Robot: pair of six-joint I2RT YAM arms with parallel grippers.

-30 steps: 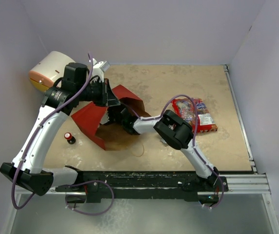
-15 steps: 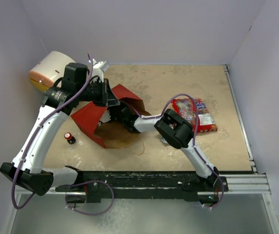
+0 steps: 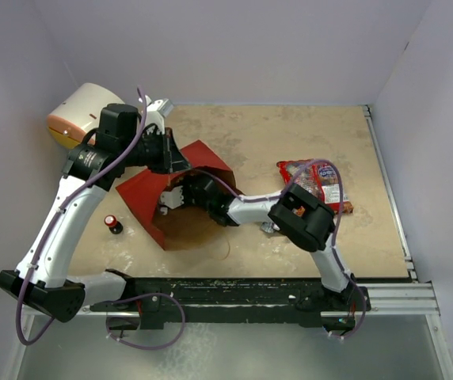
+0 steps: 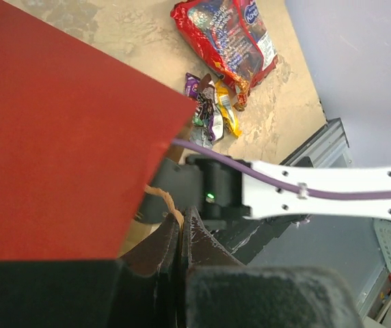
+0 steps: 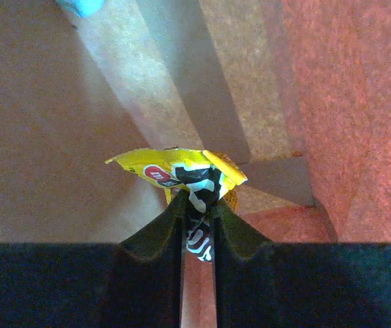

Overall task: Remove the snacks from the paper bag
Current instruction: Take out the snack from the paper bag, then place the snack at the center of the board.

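The paper bag (image 3: 141, 196) lies on its side, red outside, its brown inside (image 3: 188, 228) facing the arms. My left gripper (image 3: 171, 161) is shut on the bag's string handle (image 4: 169, 202) at the mouth's upper edge, next to the red wall (image 4: 65, 137). My right gripper (image 3: 173, 198) reaches into the mouth. Inside, the right gripper (image 5: 197, 199) is shut on a yellow candy packet (image 5: 156, 168) with a black-and-white patch, held just off the brown floor. A large red-and-clear snack bag (image 3: 318, 182) and small packets (image 3: 269, 229) lie outside on the table.
A white drum with an orange end (image 3: 74, 117) stands at the far left behind the left arm. A small red-and-black object (image 3: 113, 224) sits left of the bag. A bit of light blue (image 5: 79, 5) shows deeper inside the bag. The small packets (image 4: 212, 113) lie below the large bag (image 4: 226, 37).
The right gripper has closed on the yellow packet. The left gripper keeps hold of the handle, and the bag mouth has shifted slightly.
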